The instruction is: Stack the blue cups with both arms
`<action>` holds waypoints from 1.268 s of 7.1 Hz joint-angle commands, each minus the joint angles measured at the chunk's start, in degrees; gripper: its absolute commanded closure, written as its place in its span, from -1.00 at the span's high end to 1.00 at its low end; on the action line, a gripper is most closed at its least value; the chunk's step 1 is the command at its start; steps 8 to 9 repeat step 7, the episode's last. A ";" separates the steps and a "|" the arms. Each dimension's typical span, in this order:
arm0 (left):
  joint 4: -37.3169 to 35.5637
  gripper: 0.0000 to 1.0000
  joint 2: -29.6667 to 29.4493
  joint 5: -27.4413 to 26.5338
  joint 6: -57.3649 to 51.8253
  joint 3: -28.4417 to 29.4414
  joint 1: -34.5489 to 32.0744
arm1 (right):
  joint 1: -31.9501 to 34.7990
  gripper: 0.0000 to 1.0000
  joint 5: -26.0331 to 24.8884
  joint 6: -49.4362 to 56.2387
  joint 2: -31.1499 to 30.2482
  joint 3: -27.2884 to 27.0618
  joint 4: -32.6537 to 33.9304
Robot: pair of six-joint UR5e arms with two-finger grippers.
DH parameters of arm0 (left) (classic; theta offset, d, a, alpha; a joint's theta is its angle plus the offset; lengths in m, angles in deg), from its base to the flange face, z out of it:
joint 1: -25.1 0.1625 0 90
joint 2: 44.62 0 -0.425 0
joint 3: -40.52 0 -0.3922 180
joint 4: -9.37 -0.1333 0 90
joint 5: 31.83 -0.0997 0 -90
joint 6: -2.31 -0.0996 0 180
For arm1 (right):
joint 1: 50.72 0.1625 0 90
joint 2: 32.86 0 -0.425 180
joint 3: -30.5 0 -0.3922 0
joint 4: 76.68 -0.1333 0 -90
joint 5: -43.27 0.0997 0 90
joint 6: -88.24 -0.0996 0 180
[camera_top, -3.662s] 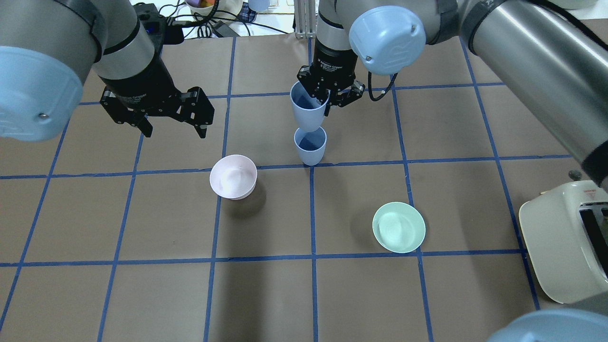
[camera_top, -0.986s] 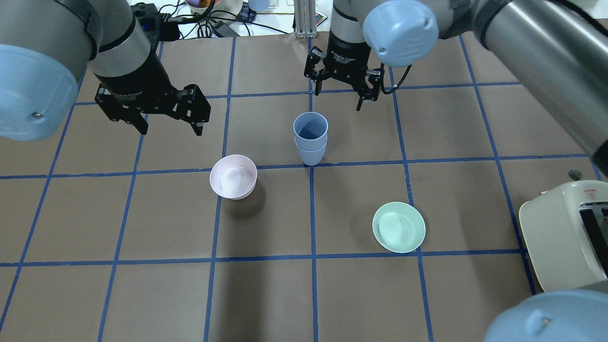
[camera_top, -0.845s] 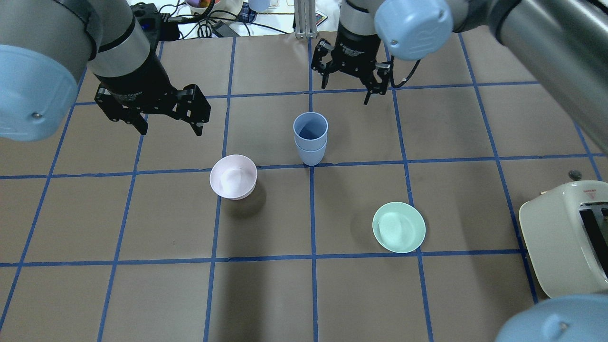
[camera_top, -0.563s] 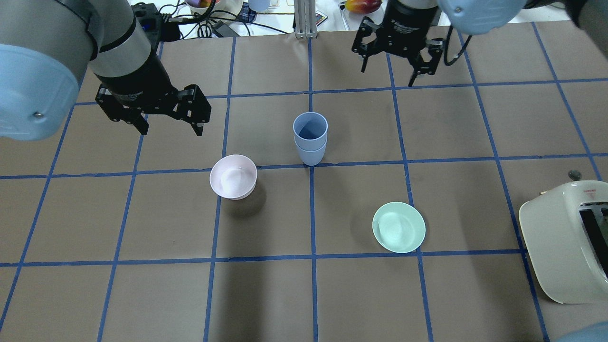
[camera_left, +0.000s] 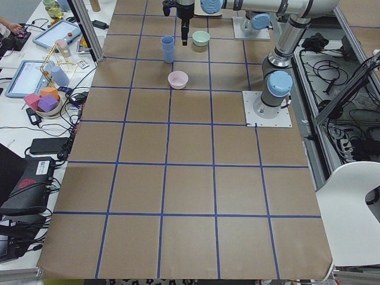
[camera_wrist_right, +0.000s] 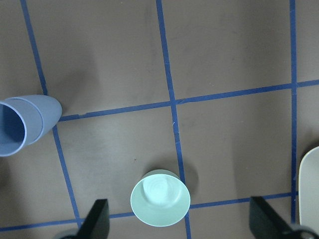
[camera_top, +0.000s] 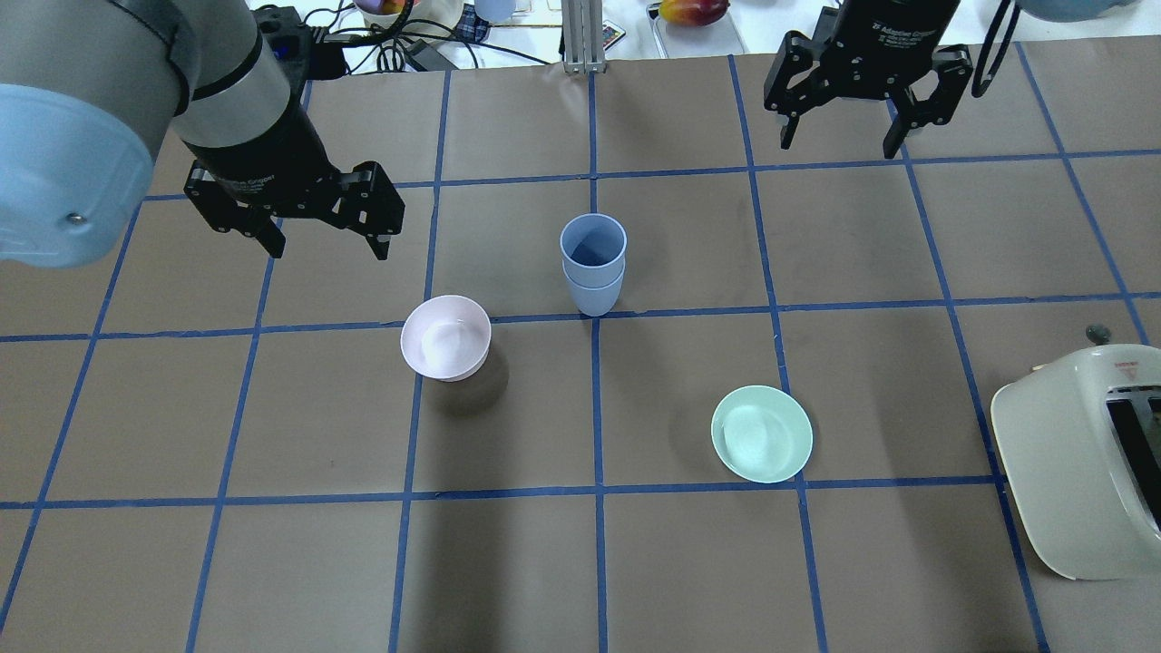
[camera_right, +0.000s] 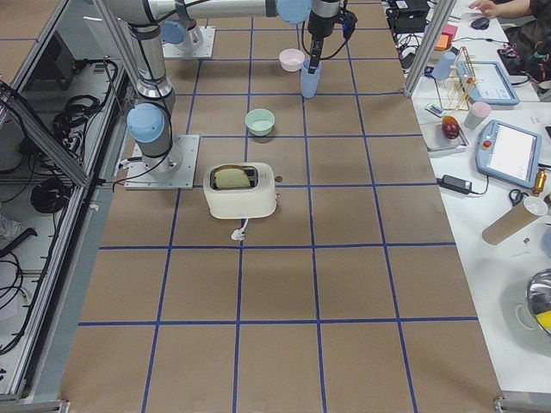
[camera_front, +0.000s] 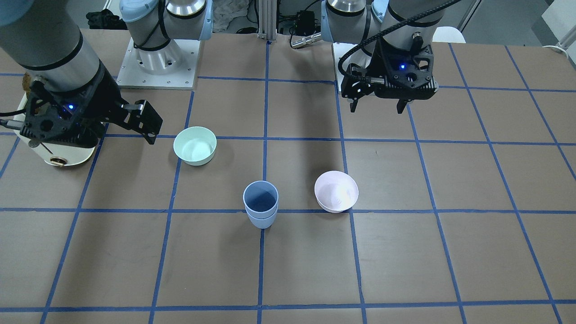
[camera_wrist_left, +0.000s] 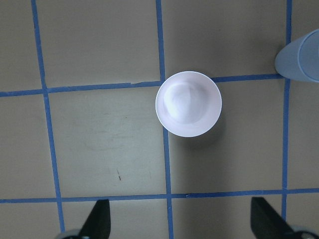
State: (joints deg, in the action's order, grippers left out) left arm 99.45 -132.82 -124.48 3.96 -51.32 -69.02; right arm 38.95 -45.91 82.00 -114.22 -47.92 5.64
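Observation:
The two blue cups (camera_top: 593, 270) stand nested, one inside the other, upright on a tape crossing mid-table; they also show in the front view (camera_front: 260, 209) and at the right wrist view's left edge (camera_wrist_right: 25, 122). My left gripper (camera_top: 325, 249) is open and empty, hovering left of the cups and above the pink bowl. My right gripper (camera_top: 839, 147) is open and empty, high over the far right of the table, well away from the cups. Its fingertips (camera_wrist_right: 98, 219) frame the bottom of the right wrist view.
A pale pink bowl (camera_top: 445, 336) sits left of the cups, also in the left wrist view (camera_wrist_left: 188, 103). A mint-green bowl (camera_top: 761, 433) sits to the near right. A cream toaster (camera_top: 1079, 462) stands at the right edge. Cables and clutter lie beyond the far edge.
My right gripper let go of the upper cup, which now sits nested in the lower one, and has moved away up and to the far right. The left arm has barely moved.

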 commanded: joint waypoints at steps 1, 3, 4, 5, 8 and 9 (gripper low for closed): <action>0.00 1.00 0.30 -0.07 0.01 0.00 0.17 | 0.06 1.00 -2.65 3.95 -4.57 -5.66 0.63; 0.00 1.00 0.22 -0.07 0.01 0.00 0.08 | 0.06 1.00 -3.01 3.87 -6.96 -7.79 0.64; 0.00 1.00 0.22 -0.07 0.01 0.00 0.08 | 0.06 1.00 -3.01 3.87 -6.97 -7.80 0.64; 0.00 1.00 0.22 -0.07 0.01 0.00 0.08 | 0.06 1.00 -3.01 3.69 -6.97 -7.71 0.73; 0.00 1.00 0.22 -0.07 0.01 0.00 0.00 | -0.11 1.00 -3.01 3.43 -6.97 -7.54 0.65; 0.00 1.00 0.22 -0.07 0.01 0.00 0.00 | -0.11 1.00 -3.01 3.43 -6.97 -7.54 0.65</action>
